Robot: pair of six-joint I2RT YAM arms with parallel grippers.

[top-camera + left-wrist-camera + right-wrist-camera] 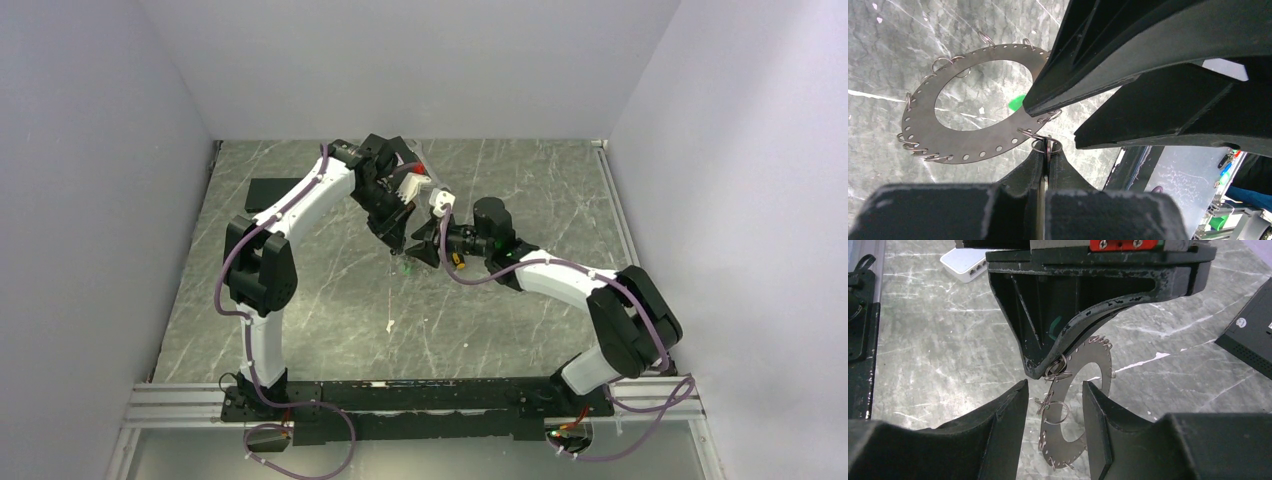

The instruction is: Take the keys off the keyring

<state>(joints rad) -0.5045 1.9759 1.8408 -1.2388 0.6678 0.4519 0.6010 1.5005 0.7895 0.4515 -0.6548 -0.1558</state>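
The keyring (948,135) is a flat grey hoop with holes round its rim, hanging on edge above the table, with a green tag (1017,102) behind it. The keys are small wire rings fringing the rim. My left gripper (1047,150) is shut on one key (1048,145) at the hoop's edge and holds the hoop up by it. In the right wrist view the hoop (1083,365) hangs below the left fingers (1048,352). My right gripper (1053,407) is open, its jaws on either side of the hoop's rim, with a loose-hanging key (1058,411) between them. In the top view both grippers (395,240) (425,248) meet mid-table.
A white box (965,265) lies on the marble table behind the left gripper. A black box (1248,335) lies to the right. In the top view a flat black thing (270,192) lies at the far left and a small white speck (389,324) nearer the arms.
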